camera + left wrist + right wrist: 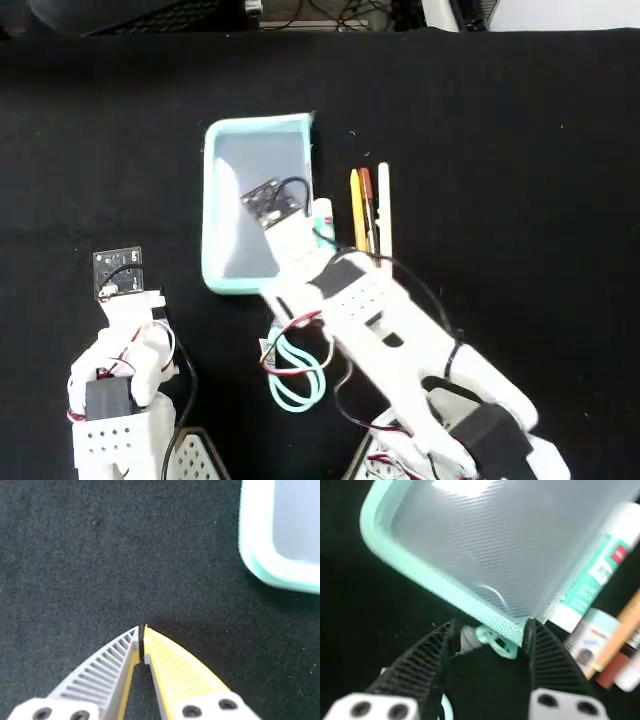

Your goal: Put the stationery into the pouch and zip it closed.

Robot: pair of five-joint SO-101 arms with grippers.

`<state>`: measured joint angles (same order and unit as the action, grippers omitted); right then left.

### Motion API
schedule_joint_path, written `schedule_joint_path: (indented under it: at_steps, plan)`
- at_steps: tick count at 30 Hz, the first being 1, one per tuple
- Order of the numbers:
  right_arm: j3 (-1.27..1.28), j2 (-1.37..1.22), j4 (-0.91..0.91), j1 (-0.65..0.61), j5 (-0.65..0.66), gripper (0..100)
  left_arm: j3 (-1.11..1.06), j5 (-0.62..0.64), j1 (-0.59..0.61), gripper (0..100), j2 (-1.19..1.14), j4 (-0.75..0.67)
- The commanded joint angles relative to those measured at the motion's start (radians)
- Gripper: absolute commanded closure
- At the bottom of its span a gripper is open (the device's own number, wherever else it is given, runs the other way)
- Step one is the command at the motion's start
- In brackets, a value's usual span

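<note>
The pouch (255,200) is a clear mesh bag with a teal border, lying flat in the middle of the black table. Just right of it lie a glue stick (323,212) and several pens (370,205). The right arm (345,290) leans over the pouch's near right corner. My right gripper (490,630) is open, straddling that corner of the pouch (485,545), with the teal zipper pull (496,642) between its fingers. The glue stick (592,575) lies just beside it. My left gripper (142,628) is shut and empty over bare cloth, near the pouch's corner (280,555).
The left arm (120,300) stands at the near left, apart from the pouch. A teal cord loop (295,375) lies on the cloth just short of the pouch, and red and white wires hang by the right arm's wrist. Black cloth covers the table (500,150).
</note>
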<state>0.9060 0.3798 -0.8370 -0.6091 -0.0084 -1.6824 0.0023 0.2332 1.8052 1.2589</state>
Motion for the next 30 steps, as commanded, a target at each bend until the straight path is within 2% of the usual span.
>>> schedule_joint_path:
  at_steps: [1, 8, 13, 25, 30]
  plan:
    - [-0.068, 0.074, -0.112, 0.032, 0.018, 77.6, -0.016, 0.003, 0.008, 97, 0.009, 0.012]
    - [-0.033, 0.085, -0.15, -0.051, 0.02, 77.3, -0.016, 0.003, 0.008, 97, 0.009, 0.012]
    - [0.01, 0.033, -0.041, -0.092, 0.02, 77.3, -0.016, 0.003, 0.008, 97, 0.009, 0.012]
    - [-0.131, -0.26, 0.011, 0.115, 0.02, 77.3, -0.016, 0.003, 0.01, 97, 0.009, 0.012]
    - [-0.228, -0.325, 0.006, 0.13, 0.02, 77.6, -0.016, 0.003, 0.01, 97, 0.009, 0.012]
